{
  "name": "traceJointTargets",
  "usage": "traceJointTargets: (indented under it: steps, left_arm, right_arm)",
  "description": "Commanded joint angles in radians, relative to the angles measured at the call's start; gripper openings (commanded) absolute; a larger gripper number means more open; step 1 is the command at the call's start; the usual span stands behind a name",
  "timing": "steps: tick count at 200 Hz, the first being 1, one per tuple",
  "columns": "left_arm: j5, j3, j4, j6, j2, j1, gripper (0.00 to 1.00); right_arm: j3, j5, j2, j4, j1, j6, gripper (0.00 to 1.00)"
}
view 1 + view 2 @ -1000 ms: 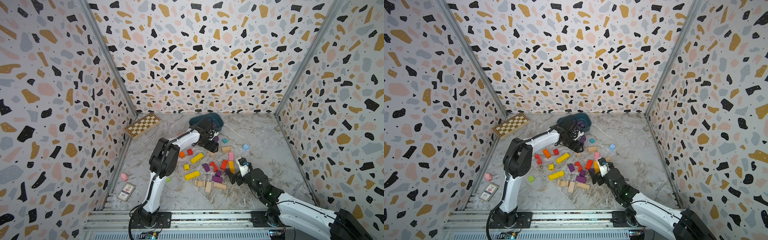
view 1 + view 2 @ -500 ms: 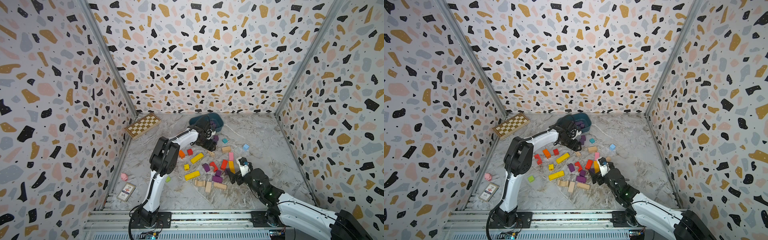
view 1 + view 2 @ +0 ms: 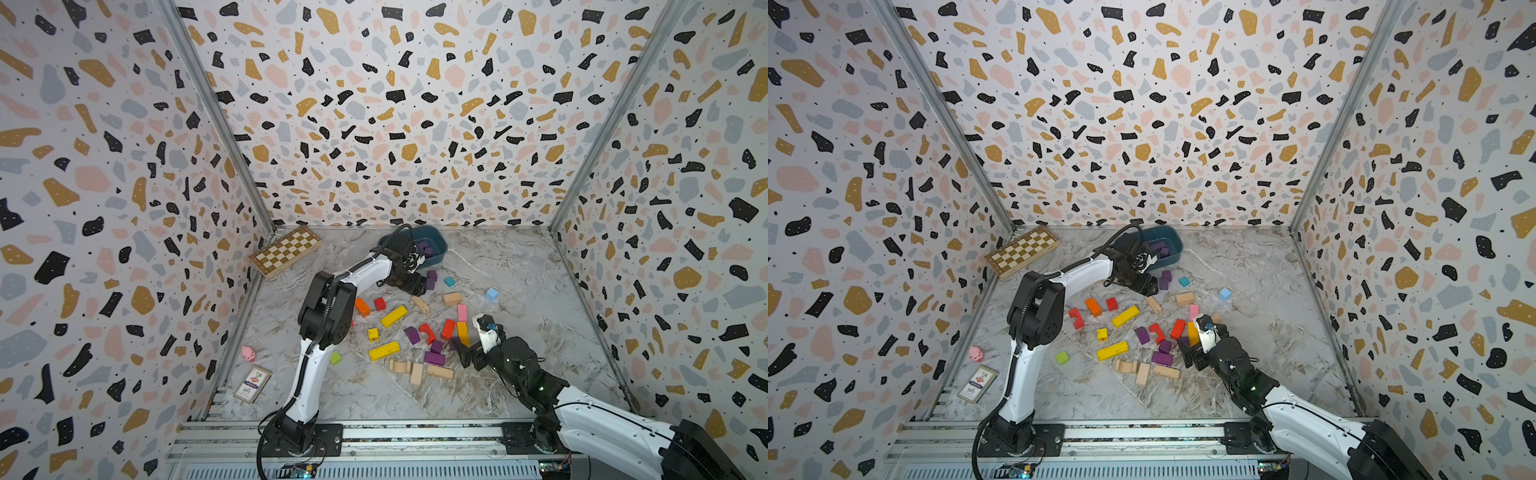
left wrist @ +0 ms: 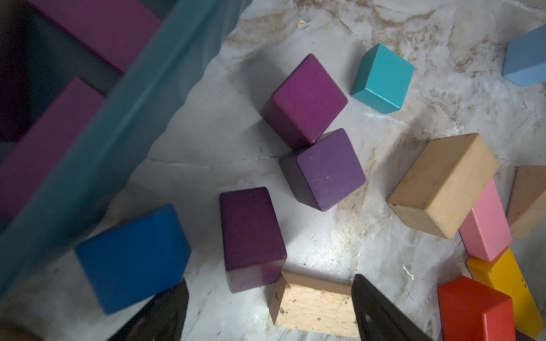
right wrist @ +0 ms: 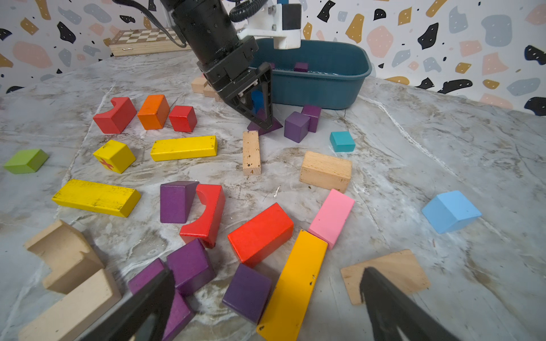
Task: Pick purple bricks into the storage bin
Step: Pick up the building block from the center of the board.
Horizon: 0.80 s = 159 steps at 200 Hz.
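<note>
The dark teal storage bin [image 3: 439, 252] stands at the back of the table with purple bricks [image 3: 424, 248] inside. Beside its wall lie three loose purple bricks [image 4: 251, 233], [image 4: 325, 168], [image 4: 307, 97]. My left gripper [image 4: 269, 295] hangs open just over them, the nearest brick and a plain wooden block [image 4: 313, 307] showing between its fingers. More purple bricks [image 5: 248, 292], [image 5: 192, 265], [image 5: 177, 203] lie in the block pile nearer the front. My right gripper [image 5: 266, 280] is open low over these and holds nothing. Both top views show it at the pile's right edge [image 3: 467, 355].
Red, orange, yellow, pink and plain wooden blocks are scattered mid-table. A blue cube [image 4: 133, 257] sits against the bin wall, with a teal cube [image 5: 342, 141] and a light blue cube [image 5: 450, 210] to the right. A chessboard [image 3: 286, 251], pink toy [image 3: 248, 353] and card box [image 3: 252, 383] lie left.
My left gripper has edged slightly left beside the bin and its jaws have narrowed a little. The right arm has not moved.
</note>
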Motion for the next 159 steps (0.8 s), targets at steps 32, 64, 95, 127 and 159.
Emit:
traceJointTargets:
  steps: [32,64,95,127,159]
  left_arm:
    - [-0.043,0.043,-0.007,-0.008,0.046,-0.019,0.79]
    - [-0.042,0.057,-0.009,-0.014,0.054,-0.019,0.74]
    - [-0.056,0.083,-0.026,-0.014,0.068,-0.019,0.64]
    - [-0.074,0.099,-0.043,-0.015,0.081,-0.02,0.55]
    - [-0.091,0.102,-0.049,-0.017,0.088,-0.021,0.48]
  right_arm:
    - [0.009,-0.004,-0.008,0.013,-0.004,0.006,1.0]
    - [0.009,-0.003,-0.008,0.014,-0.004,0.006,1.0]
    - [0.01,-0.004,-0.008,0.014,-0.004,0.006,1.0]
    - [0.009,-0.003,-0.008,0.014,-0.004,0.006,1.0]
    - [0.009,-0.006,-0.009,0.014,-0.004,0.006,1.0]
